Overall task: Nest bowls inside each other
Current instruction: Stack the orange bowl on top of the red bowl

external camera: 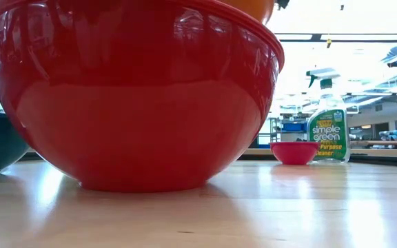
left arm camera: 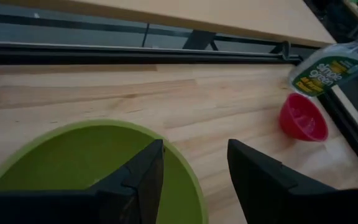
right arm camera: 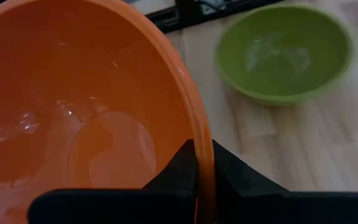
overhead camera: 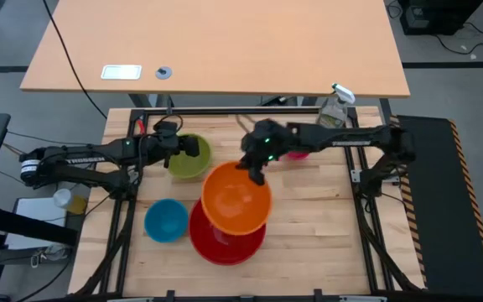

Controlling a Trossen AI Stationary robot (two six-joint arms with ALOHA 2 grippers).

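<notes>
Tabletop: orange bowl (overhead camera: 236,198) pinched by right tool (overhead camera: 257,172), half-hiding red bowl (overhead camera: 225,243); left tool (left arm camera: 194,180) agape, empty.

Tan desk (overhead camera: 216,46) beyond wooden table (overhead camera: 325,226)

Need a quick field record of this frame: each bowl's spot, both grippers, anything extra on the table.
red bowl: on table, near front edge, nothing seated in it yet
orange bowl: held above the red one, partly overlapping it
right gripper: shut on the orange bowl's rim
left gripper: open, over the lime green bowl's rim
lime green bowl: on table, back left
blue bowl: on table, left of red
pink bowl: back right, beside the spray bottle
nested so far: none
</notes>
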